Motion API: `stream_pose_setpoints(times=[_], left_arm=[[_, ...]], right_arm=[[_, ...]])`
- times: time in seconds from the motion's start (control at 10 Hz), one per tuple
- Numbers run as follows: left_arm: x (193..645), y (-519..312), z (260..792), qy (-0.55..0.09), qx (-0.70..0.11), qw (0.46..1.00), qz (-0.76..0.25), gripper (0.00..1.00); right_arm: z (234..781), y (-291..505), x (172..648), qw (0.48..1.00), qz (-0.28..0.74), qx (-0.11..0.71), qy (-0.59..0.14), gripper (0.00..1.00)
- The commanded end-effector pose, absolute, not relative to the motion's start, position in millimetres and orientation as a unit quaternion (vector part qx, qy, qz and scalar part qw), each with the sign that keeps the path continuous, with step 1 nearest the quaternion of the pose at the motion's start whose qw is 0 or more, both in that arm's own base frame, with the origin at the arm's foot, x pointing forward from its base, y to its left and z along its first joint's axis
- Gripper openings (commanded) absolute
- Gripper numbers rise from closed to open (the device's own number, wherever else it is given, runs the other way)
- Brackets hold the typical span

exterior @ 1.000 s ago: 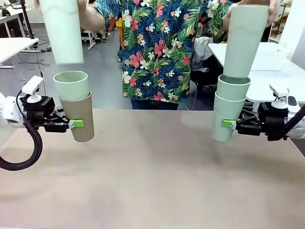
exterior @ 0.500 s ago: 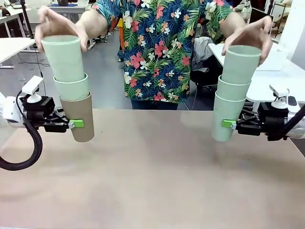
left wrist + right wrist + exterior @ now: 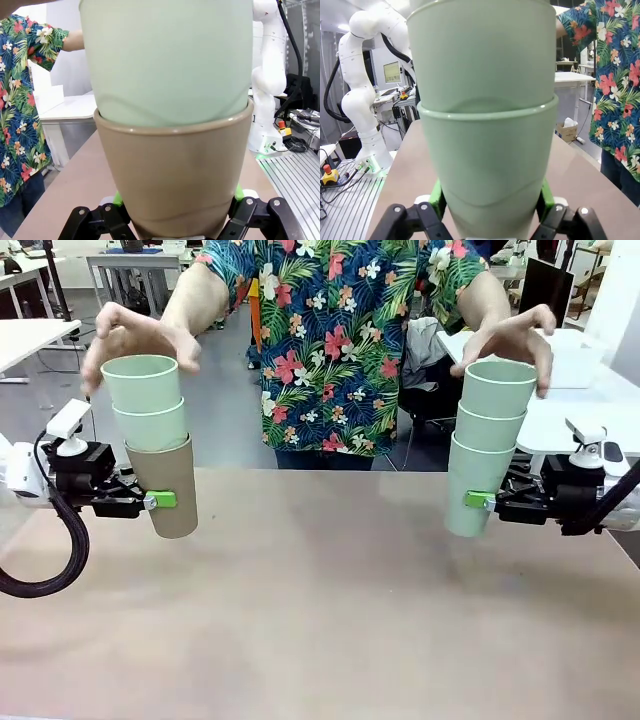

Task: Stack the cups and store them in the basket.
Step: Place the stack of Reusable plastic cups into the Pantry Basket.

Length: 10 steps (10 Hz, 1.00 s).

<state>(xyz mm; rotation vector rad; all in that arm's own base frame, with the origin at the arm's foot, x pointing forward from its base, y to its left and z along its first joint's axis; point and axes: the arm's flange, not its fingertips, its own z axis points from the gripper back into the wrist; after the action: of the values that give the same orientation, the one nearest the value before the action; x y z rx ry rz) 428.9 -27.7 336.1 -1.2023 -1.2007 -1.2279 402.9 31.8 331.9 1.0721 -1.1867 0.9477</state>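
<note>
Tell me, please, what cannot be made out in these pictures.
Left wrist view: the tan cup hides most of the left gripper's pads; the top edge cuts off the mint cup.
Right wrist view: the lower cup hides most of the right gripper's pads; the top edge cuts off the cups above.

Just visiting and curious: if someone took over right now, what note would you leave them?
Left gripper: jaws shut on the tan cup, two mint cups nested in it.
Right gripper: jaws shut on the bottom mint cup of three.
Both stacks upright over the table.
Person: one hand at the left stack's top, other hand at the right's.
Done: two stacks of three.
Left: joining them, then storing.
</note>
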Motion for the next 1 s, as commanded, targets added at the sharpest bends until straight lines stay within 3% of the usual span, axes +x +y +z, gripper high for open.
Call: stream_pose_setpoints(times=[0.0, 0.9], left_arm=[[427.6, -28.1, 341.9, -0.497, -0.499, 0.497, -0.508, 0.85], [427.6, -28.1, 341.9, -0.497, -0.499, 0.497, -0.508, 0.85]], right_arm=[[335.5, 32.6, 403.9, 0.597, 0.407, 0.460, -0.516, 0.86], [335.5, 32.6, 403.9, 0.597, 0.407, 0.460, -0.516, 0.86]])
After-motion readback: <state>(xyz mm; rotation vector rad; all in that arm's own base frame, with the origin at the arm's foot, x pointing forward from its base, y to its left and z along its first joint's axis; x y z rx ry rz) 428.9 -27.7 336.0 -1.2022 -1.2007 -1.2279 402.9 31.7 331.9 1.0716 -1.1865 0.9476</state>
